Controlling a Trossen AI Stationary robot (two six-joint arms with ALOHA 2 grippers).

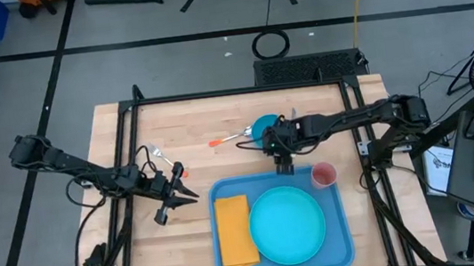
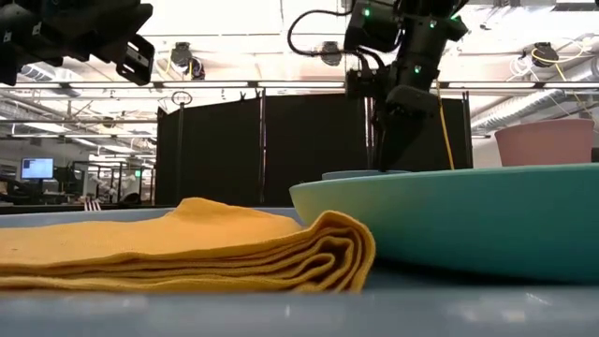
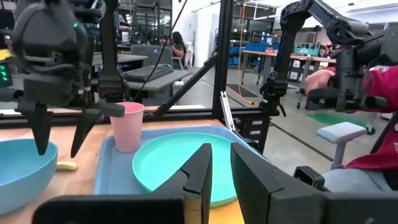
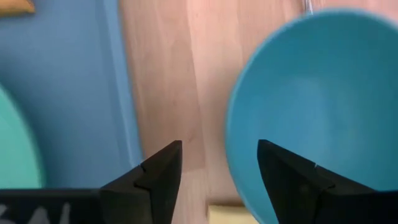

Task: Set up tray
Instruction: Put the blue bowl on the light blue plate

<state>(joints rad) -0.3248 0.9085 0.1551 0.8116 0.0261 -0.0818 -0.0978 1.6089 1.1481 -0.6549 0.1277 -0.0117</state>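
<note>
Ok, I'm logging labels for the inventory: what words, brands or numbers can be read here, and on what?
None can be read.
tray, plate, napkin, pink cup and blue bowl: no print shows.
Sheet beside the table: dark marks, too small to read.

Wooden table (image 1: 143,251): tray (image 1: 341,220), bowl (image 1: 261,128), utensils (image 1: 230,137)

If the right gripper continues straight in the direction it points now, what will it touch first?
The right gripper points down, open, with the blue bowl's near rim between its fingers. Going straight on, it would probably meet that rim first, or the bare wooden table just beside it; the depth is unclear.
</note>
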